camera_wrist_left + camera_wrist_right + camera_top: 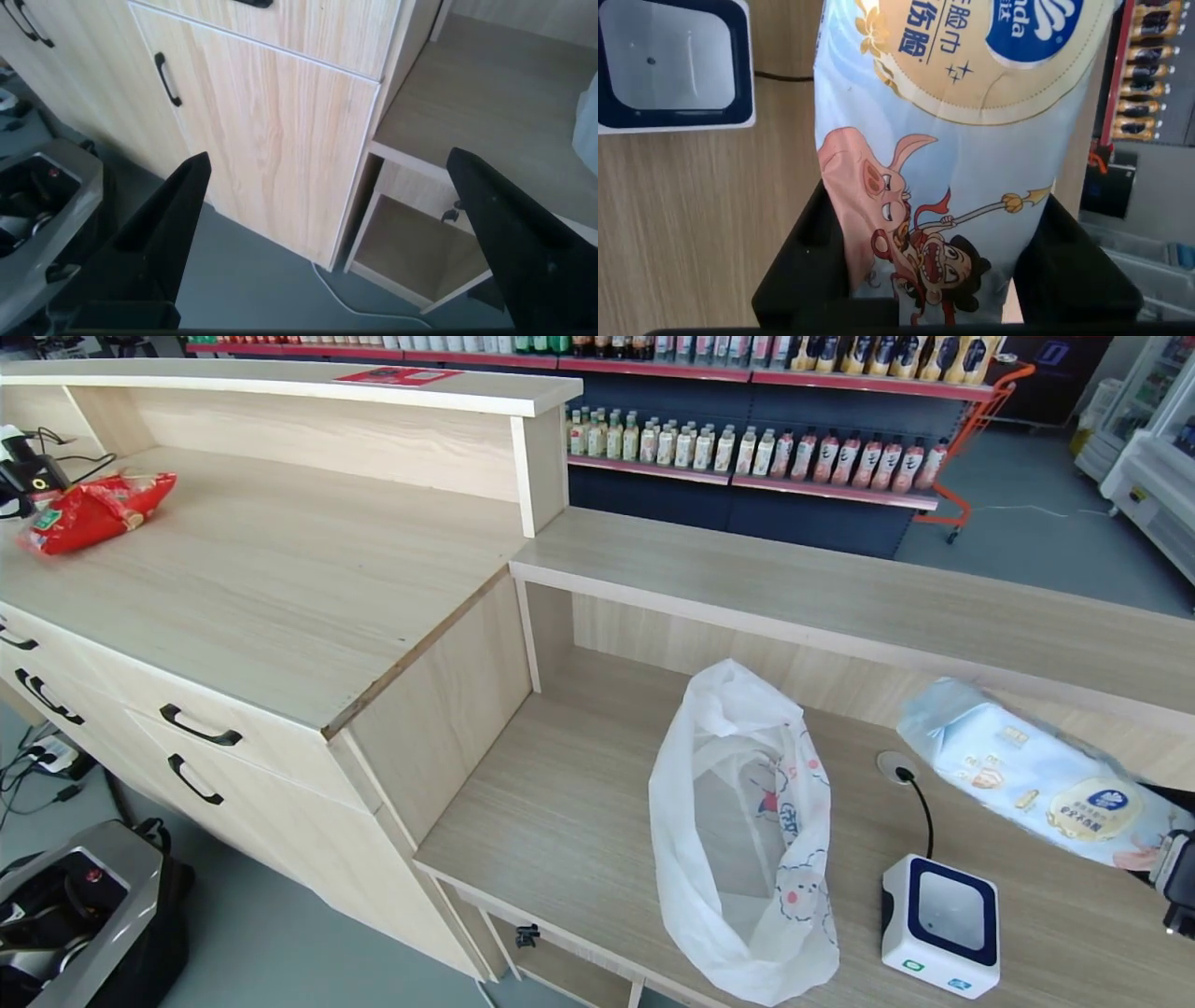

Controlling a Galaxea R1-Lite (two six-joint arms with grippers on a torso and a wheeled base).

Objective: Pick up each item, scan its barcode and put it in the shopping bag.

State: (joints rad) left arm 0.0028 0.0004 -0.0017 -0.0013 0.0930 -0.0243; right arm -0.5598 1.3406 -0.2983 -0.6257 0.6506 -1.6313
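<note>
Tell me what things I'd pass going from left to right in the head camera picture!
red snack bag → white shopping bag → scanner → blue pack

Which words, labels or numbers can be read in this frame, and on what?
Pale blue tissue pack in the right gripper: badge lettering cut off at the picture's edge, not readable whole.
Red snack bag on the upper counter: print too small.
White barcode scanner: marks too small.
Red sign on the top ledge: blurred.
Shelf bottles: labels too small.
</note>
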